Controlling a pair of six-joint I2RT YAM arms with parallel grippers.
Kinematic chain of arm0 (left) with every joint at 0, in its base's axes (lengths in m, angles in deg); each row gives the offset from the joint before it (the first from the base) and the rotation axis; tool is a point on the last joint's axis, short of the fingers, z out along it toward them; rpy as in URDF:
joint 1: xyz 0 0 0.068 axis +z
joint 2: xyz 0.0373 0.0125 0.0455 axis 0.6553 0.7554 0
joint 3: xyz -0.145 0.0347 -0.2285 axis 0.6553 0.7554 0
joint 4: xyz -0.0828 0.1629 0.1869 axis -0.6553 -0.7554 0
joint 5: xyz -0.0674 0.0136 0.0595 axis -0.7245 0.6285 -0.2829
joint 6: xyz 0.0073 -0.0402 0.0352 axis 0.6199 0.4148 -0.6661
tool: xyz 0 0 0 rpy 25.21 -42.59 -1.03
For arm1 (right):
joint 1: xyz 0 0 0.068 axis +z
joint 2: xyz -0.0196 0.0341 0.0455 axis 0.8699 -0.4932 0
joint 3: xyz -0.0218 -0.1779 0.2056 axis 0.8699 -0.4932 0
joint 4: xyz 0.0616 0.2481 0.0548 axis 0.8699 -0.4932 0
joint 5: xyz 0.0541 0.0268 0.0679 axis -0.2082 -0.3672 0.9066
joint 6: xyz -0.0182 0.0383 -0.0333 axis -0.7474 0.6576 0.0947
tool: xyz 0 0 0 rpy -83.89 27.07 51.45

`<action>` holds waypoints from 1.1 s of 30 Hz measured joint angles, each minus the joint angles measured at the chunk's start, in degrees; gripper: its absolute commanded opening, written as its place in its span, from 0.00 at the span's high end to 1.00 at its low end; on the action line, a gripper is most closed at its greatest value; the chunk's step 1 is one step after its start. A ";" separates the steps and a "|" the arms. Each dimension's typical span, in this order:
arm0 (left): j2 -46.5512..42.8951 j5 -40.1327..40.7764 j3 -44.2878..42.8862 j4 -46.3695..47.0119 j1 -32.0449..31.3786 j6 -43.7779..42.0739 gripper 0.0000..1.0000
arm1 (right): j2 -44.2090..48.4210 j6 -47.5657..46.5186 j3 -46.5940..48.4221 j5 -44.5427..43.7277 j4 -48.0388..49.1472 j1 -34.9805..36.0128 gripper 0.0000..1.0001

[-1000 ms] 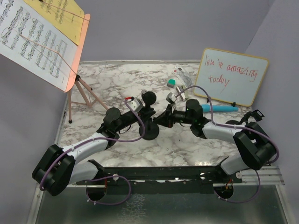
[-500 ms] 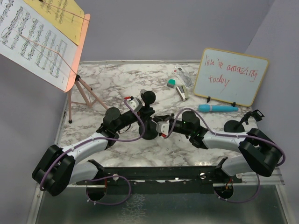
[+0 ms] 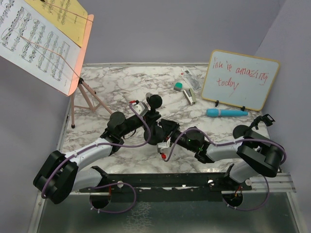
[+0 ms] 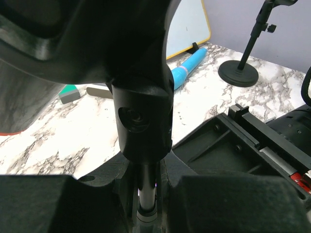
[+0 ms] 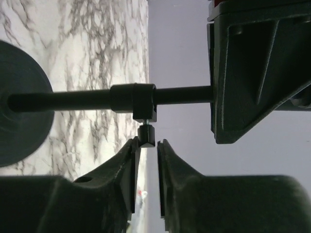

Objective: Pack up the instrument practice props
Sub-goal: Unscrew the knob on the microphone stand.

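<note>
**A:** What are the two arms working on?

**B:** I'm reading it as loosening the mic pole so it can be collapsed for packing. It is standing upright in the middle of the surface, between the arms, and carrying the black microphone on top. The left jaws are grasping its shaft just below the microphone and steadying it.

**A:** And the right jaws?

**B:** They are sitting with only a narrow gap between them, tips level with the small thumbscrew that is sticking out of the collar. The screw head is lying right at the tips. I cannot tell whether they are pinching it or merely bracketing it.

**A:** So what is making this step go well?

**B:** I'd be seating the tips further over the screw head before clenching. It is tiny, and a shallow pinch is probably going to slip. The wrist should be turning about the screw's own axis and not dragging sideways on the pole. Meanwhile the left side should be holding firm, so the round base is not twisting or tipping.

**A:** Is anything crowding them?

**B:** No. The blue microphone and the other pole are sitting well apart, over to the right.
</note>
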 measured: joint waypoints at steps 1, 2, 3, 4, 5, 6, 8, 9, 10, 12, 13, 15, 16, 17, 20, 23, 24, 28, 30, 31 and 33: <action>0.00 0.00 0.00 0.00 -0.04 -0.02 1.00 | -0.02 0.92 -0.17 -0.37 0.22 0.07 0.56; 0.00 0.00 0.00 -0.02 -0.04 -0.04 1.00 | -0.02 2.34 -0.39 -0.83 0.31 0.04 0.52; 0.00 0.00 0.00 0.00 -0.04 -0.04 1.00 | 0.02 3.91 -0.61 -1.29 0.37 0.04 0.49; 0.00 0.00 0.00 0.00 -0.04 -0.02 1.00 | 0.11 5.66 -0.79 -1.84 0.24 0.02 0.47; 0.00 0.00 0.00 0.00 -0.04 -0.04 1.00 | 0.42 8.33 -0.90 -2.27 -0.09 -0.02 0.45; 0.00 0.00 0.00 0.00 -0.04 -0.04 1.00 | 0.96 11.19 -0.94 -2.69 -0.70 -0.09 0.44; 0.00 0.00 0.00 0.00 -0.04 -0.04 1.00 | 2.86 17.20 -0.90 -3.08 -2.75 -0.07 0.42; 0.00 0.00 0.00 0.00 -0.04 -0.04 1.00 | 4.09 20.48 -0.90 -3.15 -3.87 -0.07 0.41; 0.00 0.00 0.00 0.00 -0.04 -0.07 1.00 | 5.31 24.09 -0.90 -3.17 -4.70 -0.09 0.40; 0.00 0.00 0.00 0.00 -0.04 -0.07 1.00 | 7.65 31.26 -0.90 -3.13 -6.16 -0.35 0.37; 0.00 0.00 0.00 0.00 -0.04 -0.07 1.00 | 8.83 34.67 -0.94 -2.99 -7.02 -0.48 0.34; 0.00 0.00 0.00 0.00 -0.04 -0.09 1.00 | 11.17 41.62 -1.01 -2.73 -8.61 -0.85 0.27; 0.00 -0.02 0.00 0.00 -0.04 -0.09 1.00 | 12.20 45.05 -1.03 -2.69 -9.38 -1.07 0.25; 0.00 -0.02 0.00 -0.02 -0.04 -0.09 1.00 | 13.11 48.61 -1.07 -2.69 -10.08 -1.36 0.23; 0.00 -0.02 0.00 0.00 -0.04 -0.09 1.00 | 15.32 60.22 -1.05 -2.69 -12.44 -2.78 0.19; 0.00 -0.02 0.00 -0.02 -0.04 -0.09 1.00 | 16.57 72.17 -0.90 -2.67 -14.86 -4.24 0.18; 0.00 -0.02 0.00 0.00 -0.04 -0.09 1.00 | 16.61 76.00 -0.66 -2.58 -15.61 -4.81 0.18; 0.00 -0.02 0.00 0.00 -0.04 -0.09 1.00 | 16.61 90.88 0.15 0.44 -17.46 -8.15 0.19; 0.00 -0.02 0.00 0.00 -0.04 -0.09 1.00 | 16.61 97.98 0.46 2.97 -17.38 -10.47 0.20; 0.00 -0.02 0.00 0.00 -0.04 -0.09 1.00 | 16.55 101.44 0.52 4.24 -17.05 -11.69 0.21; 0.00 -0.02 0.00 -0.02 -0.04 -0.07 1.00 | 16.02 108.43 0.61 6.69 -16.04 -13.88 0.22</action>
